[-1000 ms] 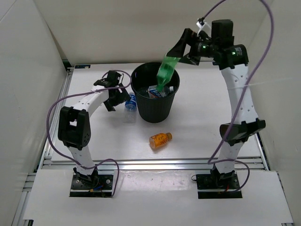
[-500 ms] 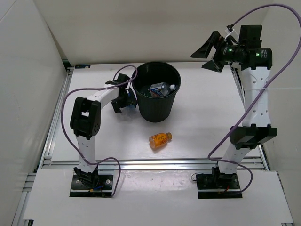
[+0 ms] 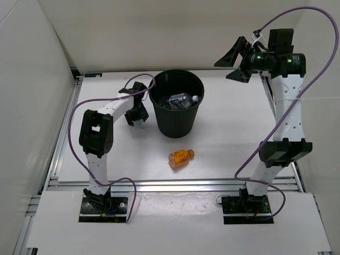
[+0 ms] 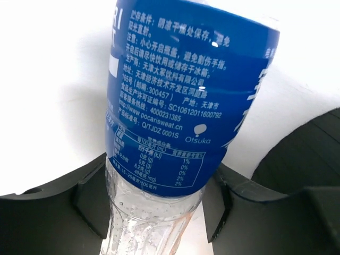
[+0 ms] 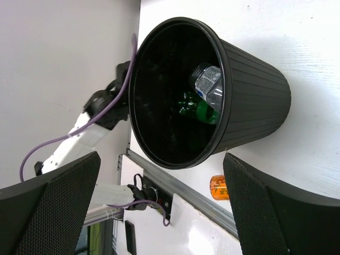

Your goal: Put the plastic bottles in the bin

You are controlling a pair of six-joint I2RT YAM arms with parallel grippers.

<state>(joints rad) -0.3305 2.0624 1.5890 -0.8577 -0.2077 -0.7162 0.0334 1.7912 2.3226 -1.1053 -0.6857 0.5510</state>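
Observation:
My left gripper [image 4: 156,202] is shut on a clear plastic bottle with a blue label [image 4: 186,90], its pads pressed against both sides. From above, this gripper [image 3: 137,112] sits low on the table just left of the black bin [image 3: 178,125] and hides the bottle. In the bin [image 5: 255,101] lie a clear bottle [image 5: 210,87] and a green bottle [image 5: 199,109]. A stubby orange bottle [image 3: 181,156] lies on the table in front of the bin. My right gripper [image 3: 236,61] hangs open and empty, high to the bin's right.
White walls close in the table on the left, the back and the right. An aluminium rail [image 3: 170,183] runs along the table's near edge. The left arm's purple cable [image 3: 74,114] loops over the table's left side.
The left gripper has lowered beside the bin and closed on the blue-labelled bottle. The right gripper dropped the green bottle into the bin and drew back to the right.

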